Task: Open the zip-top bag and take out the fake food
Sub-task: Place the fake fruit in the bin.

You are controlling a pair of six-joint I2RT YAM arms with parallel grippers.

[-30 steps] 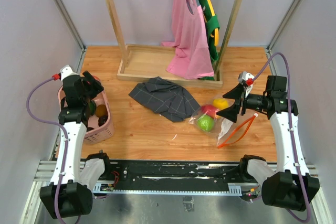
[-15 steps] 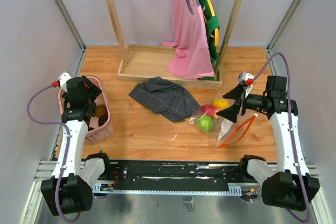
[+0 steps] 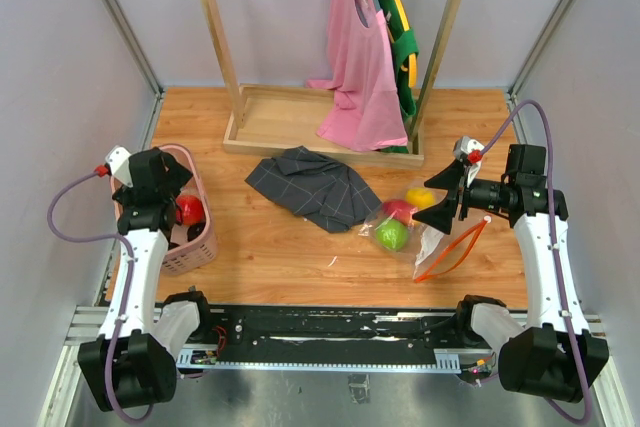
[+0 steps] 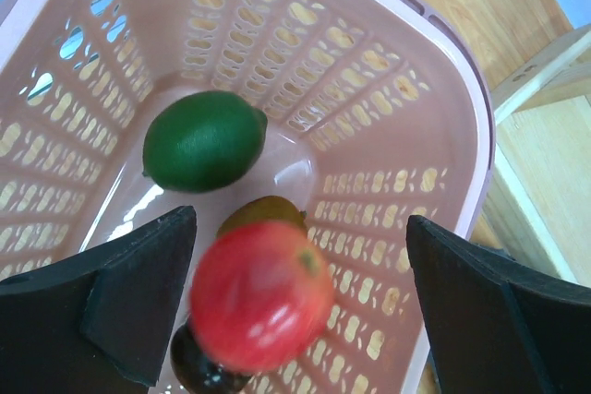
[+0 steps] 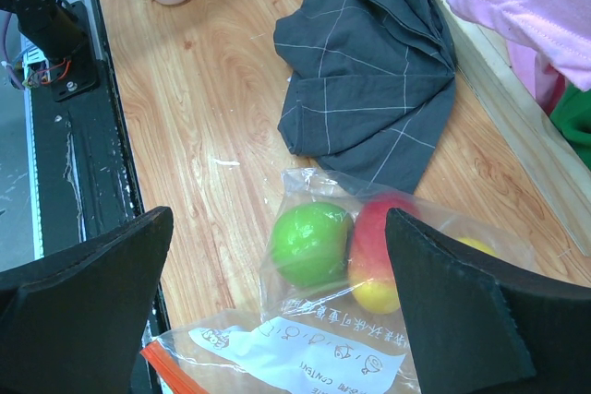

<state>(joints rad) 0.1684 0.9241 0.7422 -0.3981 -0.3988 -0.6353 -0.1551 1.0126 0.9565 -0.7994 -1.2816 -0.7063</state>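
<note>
I am holding my left gripper [image 4: 300,219] spread wide over the pink slotted plastic basket [image 4: 443,89]. A glossy red plastic apple [image 4: 261,294] is showing blurred between its fingers, above a brownish fruit [image 4: 261,214] and a dark green fruit [image 4: 205,140]. My right gripper [image 5: 277,219] is hovering, equally wide and empty, over the clear crinkly zip-top bag [image 5: 305,357], which is holding a lime green fruit [image 5: 309,244] and a red-yellow fruit [image 5: 380,251]. The grey checked cloth [image 5: 369,71] is lying beyond.

The left pincer [image 4: 303,294] is held wide open and pointed slantwise downward. The right pincer [image 5: 277,306] is spread equally wide, its arm bent inward and angled low.
</note>
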